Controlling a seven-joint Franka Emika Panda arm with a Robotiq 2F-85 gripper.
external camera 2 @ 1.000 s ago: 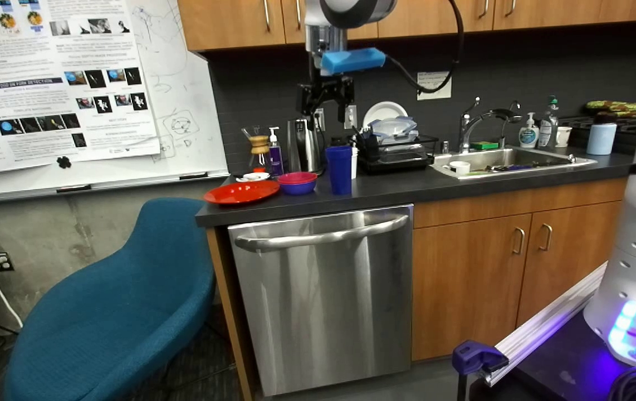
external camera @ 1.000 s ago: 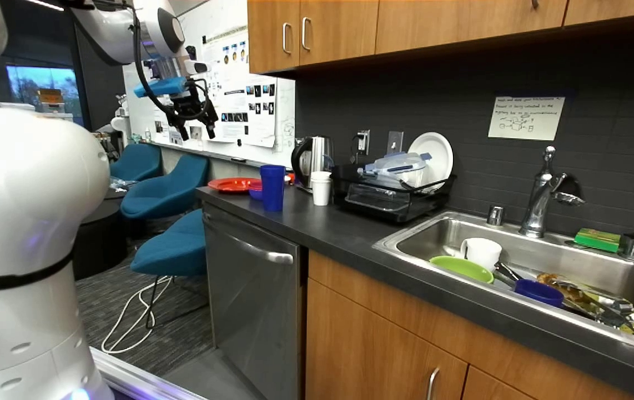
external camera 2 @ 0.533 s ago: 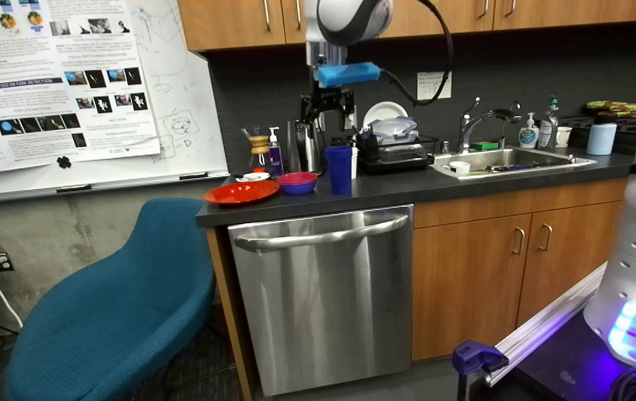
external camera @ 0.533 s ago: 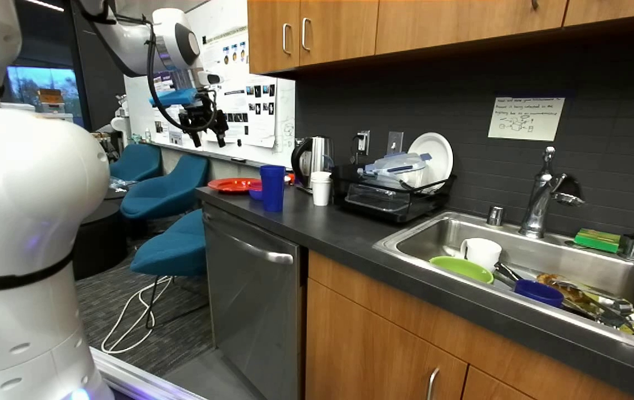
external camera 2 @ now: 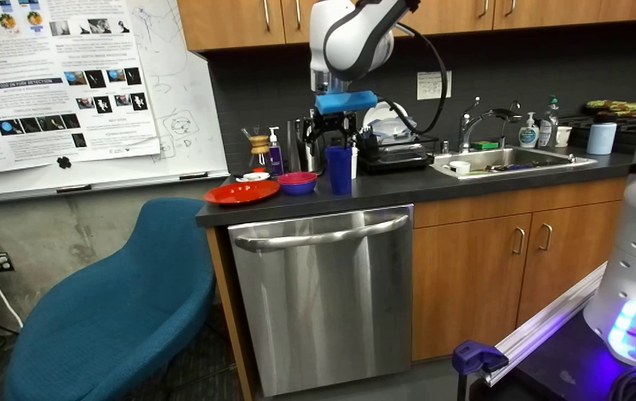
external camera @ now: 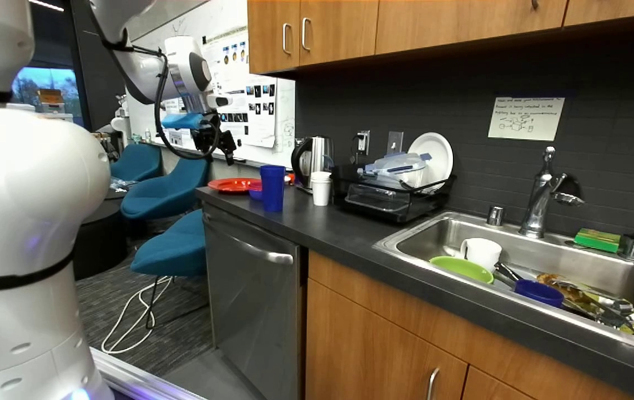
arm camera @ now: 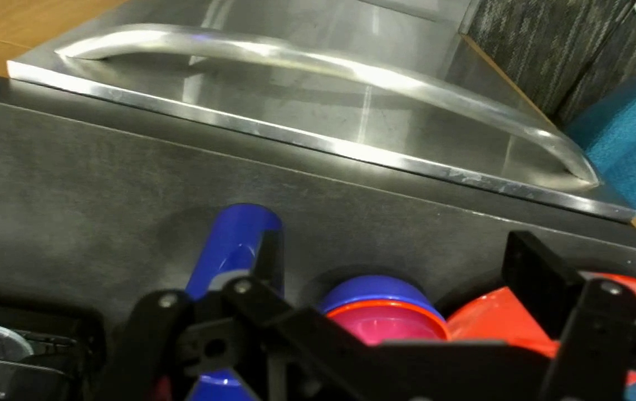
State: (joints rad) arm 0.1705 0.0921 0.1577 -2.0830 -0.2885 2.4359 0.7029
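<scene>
My gripper (arm camera: 401,262) is open and empty, its two black fingers spread wide. It hangs over the counter's left end, as both exterior views (external camera: 220,153) (external camera 2: 327,136) show. A tall blue cup (arm camera: 234,245) stands upright behind one finger in the wrist view; it also shows in an exterior view (external camera 2: 339,175). A pink-red bowl (arm camera: 382,323) is nested in a blue bowl (arm camera: 376,288), seen between the fingers. A red plate (arm camera: 499,317) lies beside the bowls, partly hidden by the other finger; it shows whole in an exterior view (external camera 2: 240,192). The gripper touches none of these.
A steel kettle (external camera: 317,158), white paper cups (external camera: 321,189) and a black dish rack (external camera: 395,200) stand along the counter. The sink (external camera: 417,244) holds dishes. A dishwasher (external camera 2: 323,295) is below the counter, wooden cabinets (external camera 2: 234,25) above. A teal chair (external camera 2: 117,295) stands beside.
The arm and gripper have moved down towards the counter, and rightward in an exterior view, nearer the blue cup and bowls. The gripper stays open. The dishes have not moved.
</scene>
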